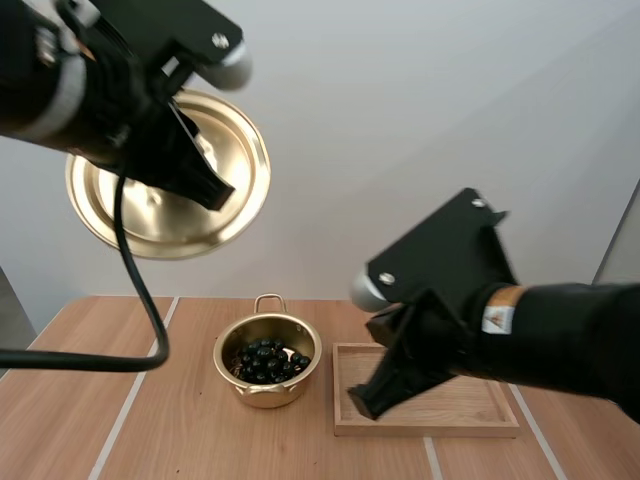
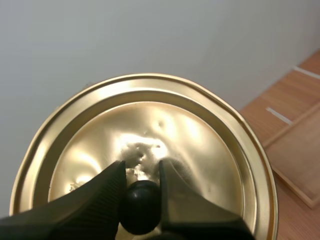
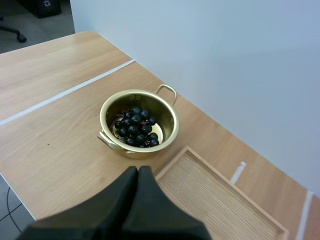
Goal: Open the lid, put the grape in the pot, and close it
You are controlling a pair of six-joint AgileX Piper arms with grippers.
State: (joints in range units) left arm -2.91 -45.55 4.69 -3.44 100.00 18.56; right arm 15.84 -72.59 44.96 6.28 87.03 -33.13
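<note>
The lid (image 1: pixel 150 222) is off, the grapes (image 1: pixel 266 361) in the pot (image 1: pixel 262 392) — only closing is left. My left gripper (image 2: pixel 142 175) pinches the lid's knob (image 2: pixel 140 207), aloft at the pot's eleven o'clock; my right gripper (image 3: pixel 138 172), fingers pressed together, hovers over the tray (image 1: pixel 470 405) at three o'clock.

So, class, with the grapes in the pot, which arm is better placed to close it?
Left. The left gripper pinches the knob of the lid, holding it in the air; the pot of grapes stands open. The right gripper is shut on nothing, by the wooden tray.
</note>
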